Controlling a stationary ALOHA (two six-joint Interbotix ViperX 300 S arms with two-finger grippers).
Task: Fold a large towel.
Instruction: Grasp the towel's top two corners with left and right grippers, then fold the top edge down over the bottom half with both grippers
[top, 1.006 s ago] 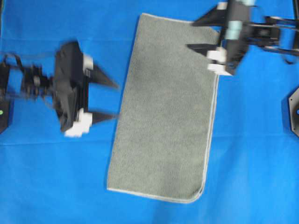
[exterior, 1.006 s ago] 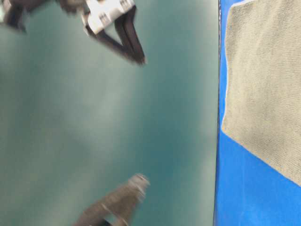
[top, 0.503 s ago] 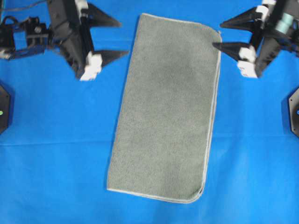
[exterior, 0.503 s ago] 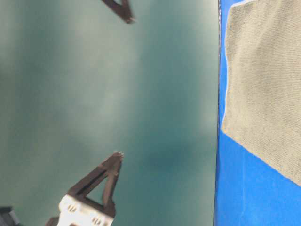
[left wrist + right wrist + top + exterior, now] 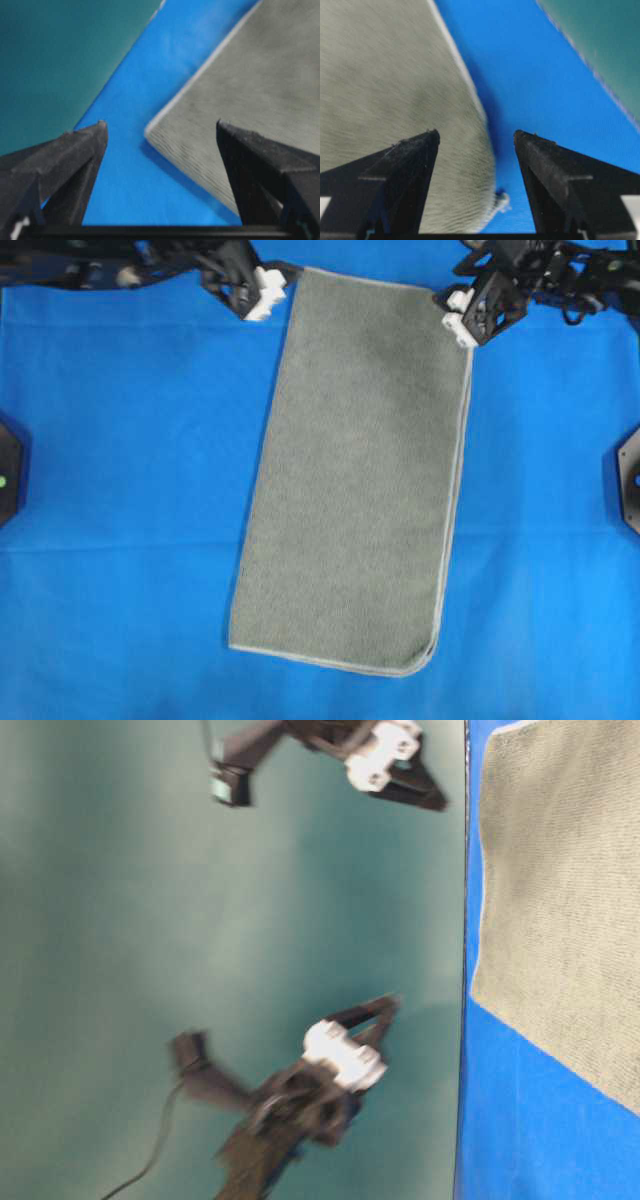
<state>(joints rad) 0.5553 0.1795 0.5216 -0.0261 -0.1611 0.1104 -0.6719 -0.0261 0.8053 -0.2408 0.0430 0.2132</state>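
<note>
The towel is a grey-green terry rectangle with a pale hem, lying flat and slanted on the blue sheet. My left gripper sits at its far left corner and my right gripper at its far right corner. In the left wrist view the left gripper is open, and the towel corner lies between its fingers, nearer the left one. In the right wrist view the right gripper is open, straddling the rounded corner of the towel. A loose hem thread sticks out there. Neither gripper holds anything.
The blue sheet covers the table. Black mounts sit at the left edge and the right edge. A teal backdrop begins just past the sheet's far edge, close behind both grippers. The table-level view shows the towel beside that edge.
Both arms have swung to the far end of the table and come down at the towel's two far corners. Both stayed open. The towel has not moved.
</note>
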